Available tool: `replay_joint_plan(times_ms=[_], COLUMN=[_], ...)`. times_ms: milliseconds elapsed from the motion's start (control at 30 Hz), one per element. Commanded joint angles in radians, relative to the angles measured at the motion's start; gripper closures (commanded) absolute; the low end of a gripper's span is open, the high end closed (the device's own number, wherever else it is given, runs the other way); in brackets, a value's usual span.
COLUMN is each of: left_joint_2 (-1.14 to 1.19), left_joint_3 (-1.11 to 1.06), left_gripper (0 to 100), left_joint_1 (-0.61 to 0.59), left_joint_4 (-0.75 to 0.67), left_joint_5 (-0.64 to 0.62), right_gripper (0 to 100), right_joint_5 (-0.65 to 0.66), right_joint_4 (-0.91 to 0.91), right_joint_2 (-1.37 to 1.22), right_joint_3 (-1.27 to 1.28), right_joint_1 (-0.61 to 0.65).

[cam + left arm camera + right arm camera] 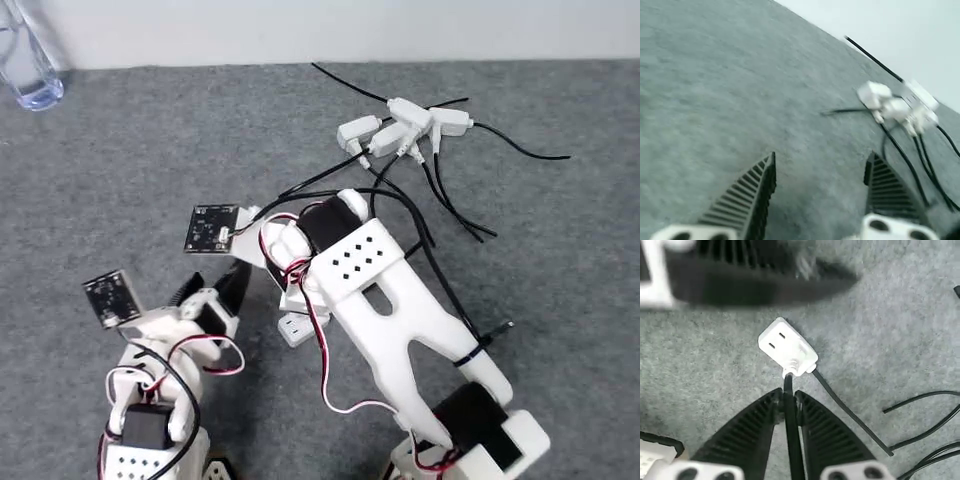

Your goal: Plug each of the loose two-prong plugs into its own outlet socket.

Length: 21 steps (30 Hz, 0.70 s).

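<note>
A white two-slot outlet socket lies on the grey carpet, with a white plug at it whose black cord runs back between my right gripper's fingers. My right gripper is shut on that cord just behind the plug. From above, the same socket sits below the right arm's wrist. My left gripper is open with nothing between its fingers, and it hovers close beside the socket as a dark blurred shape. A cluster of white plugs and sockets with black cords lies farther back.
Loose black cables trail from the cluster toward the right arm. A clear glass stands at the back left corner by the white wall. Open carpet lies to the left.
</note>
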<state>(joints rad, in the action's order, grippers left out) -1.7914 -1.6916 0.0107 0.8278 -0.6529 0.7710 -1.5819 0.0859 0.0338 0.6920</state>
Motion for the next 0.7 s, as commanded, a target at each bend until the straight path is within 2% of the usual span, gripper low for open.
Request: replay_joint_plan(times_ms=[0,133,267,500,667], left_joint_2=[-0.005,-0.003,-0.003,-0.003,-0.003], left_joint_3=[0.007,0.007,0.007,0.007,0.007], left_gripper=[73,73,73,73,73], left_joint_1=[-0.091,-0.097,-0.097,-0.095,-0.095], left_joint_4=[0.002,0.012,0.026,0.023,0.021], left_joint_5=[-0.006,-0.008,-0.008,-0.009,-0.009], right_gripper=[98.9,98.9,98.9,98.9,98.9], right_joint_5=[0.023,0.035,0.121,0.255,0.411], right_joint_4=[0.01,0.005,-0.022,0.048,0.14], right_joint_2=[0.048,0.048,0.048,0.048,0.048], right_joint_3=[-0.005,-0.005,0.075,0.293,0.396], right_joint_1=[-0.028,-0.122,-0.254,-0.547,-0.776])
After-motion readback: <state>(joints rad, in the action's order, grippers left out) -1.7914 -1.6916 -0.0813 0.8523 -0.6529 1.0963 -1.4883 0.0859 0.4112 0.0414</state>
